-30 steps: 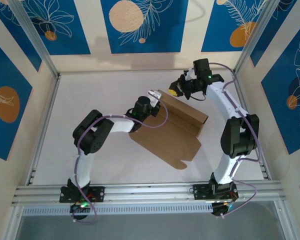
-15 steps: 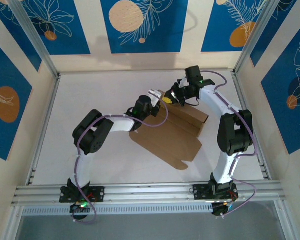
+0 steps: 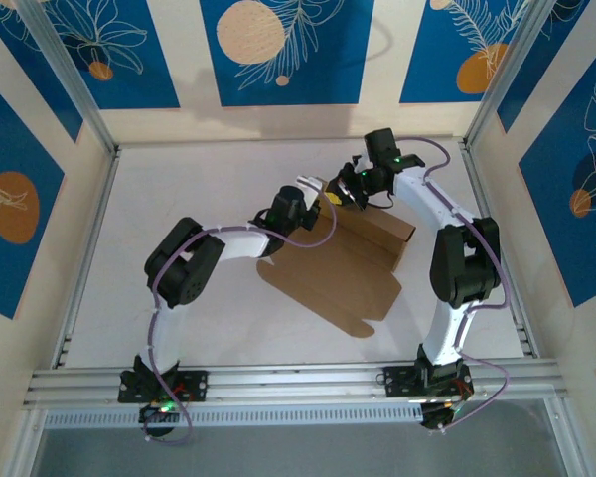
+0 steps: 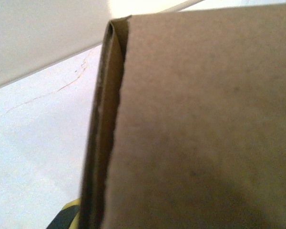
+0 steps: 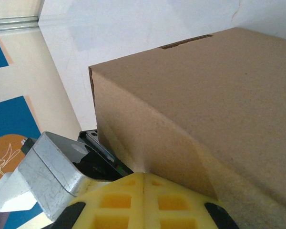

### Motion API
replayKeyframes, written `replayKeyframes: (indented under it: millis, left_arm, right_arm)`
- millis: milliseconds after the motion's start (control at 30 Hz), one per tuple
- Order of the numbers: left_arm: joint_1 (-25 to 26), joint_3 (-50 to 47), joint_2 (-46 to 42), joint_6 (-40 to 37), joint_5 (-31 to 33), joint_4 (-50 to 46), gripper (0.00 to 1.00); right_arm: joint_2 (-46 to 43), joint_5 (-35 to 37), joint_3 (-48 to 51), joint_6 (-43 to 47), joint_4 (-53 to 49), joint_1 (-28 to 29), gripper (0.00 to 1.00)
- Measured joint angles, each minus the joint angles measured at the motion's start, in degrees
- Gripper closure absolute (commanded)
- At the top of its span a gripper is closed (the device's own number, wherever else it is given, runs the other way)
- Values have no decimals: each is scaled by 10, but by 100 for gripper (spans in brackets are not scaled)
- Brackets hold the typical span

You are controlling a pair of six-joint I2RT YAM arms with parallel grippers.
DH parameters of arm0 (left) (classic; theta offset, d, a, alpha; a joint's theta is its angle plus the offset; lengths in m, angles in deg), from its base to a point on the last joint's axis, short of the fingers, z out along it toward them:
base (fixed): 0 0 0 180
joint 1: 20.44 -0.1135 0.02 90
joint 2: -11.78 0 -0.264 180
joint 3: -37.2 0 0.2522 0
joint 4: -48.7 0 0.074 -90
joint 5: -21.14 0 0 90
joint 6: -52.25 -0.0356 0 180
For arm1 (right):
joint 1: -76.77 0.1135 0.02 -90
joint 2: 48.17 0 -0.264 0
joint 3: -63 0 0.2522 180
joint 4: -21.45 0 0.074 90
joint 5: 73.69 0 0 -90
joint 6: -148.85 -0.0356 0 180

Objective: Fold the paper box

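Paper box (image 3: 343,273): brown kraft card, part-folded, mid-table (image 3: 179,199), one wall raised along its far side. Judged light, stiff across panels, yielding only at creases, easily dented; best held at flap edges. Left gripper (image 3: 308,192) at its far-left corner, jaws closed, hold on card indiscernible; right gripper (image 5: 144,191) closed empty, against the raised wall.

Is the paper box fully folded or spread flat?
Partly folded: the paper box has its far section raised, while its near panel lies flat on the table.

Left gripper (image 3: 311,188), right gripper (image 3: 332,197): both closed
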Motion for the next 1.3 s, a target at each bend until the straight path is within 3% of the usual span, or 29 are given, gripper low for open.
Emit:
replayKeyframes:
  millis: [133,333,400,567,700,833,967,1033,1167,1300]
  left_arm:
    - [4,17,0,7,17,-34,100]
    - [11,37,0,21,41,-74,100]
    - [11,41,0,23,43,-84,79]
    - [11,35,-2,18,48,-106,42]
    - [11,7,-31,15,39,-118,25]
    - [11,-14,-83,14,20,-122,19]
    - [11,-42,-164,13,-9,-122,18]
    - [10,-59,-205,15,-19,-122,18]
    - [7,-96,-289,26,-22,-147,18]
    - [-2,-131,-372,73,16,-196,19]
  right_arm:
    - [0,-4,-7,-3,1,0,82]
    - [-24,-17,-9,3,-10,-10,59]
    - [-38,-18,-19,13,-24,-19,51]
    - [-106,-16,-26,43,-44,-49,39]
    - [-171,4,-24,76,-50,-79,30]
    - [-210,64,-27,144,-77,-78,29]
    - [-217,158,-31,223,-100,-54,33]
    - [-217,201,-28,268,-105,-38,29]
    - [-212,301,-9,385,-102,24,20]
    - [-180,380,12,484,-99,90,21]
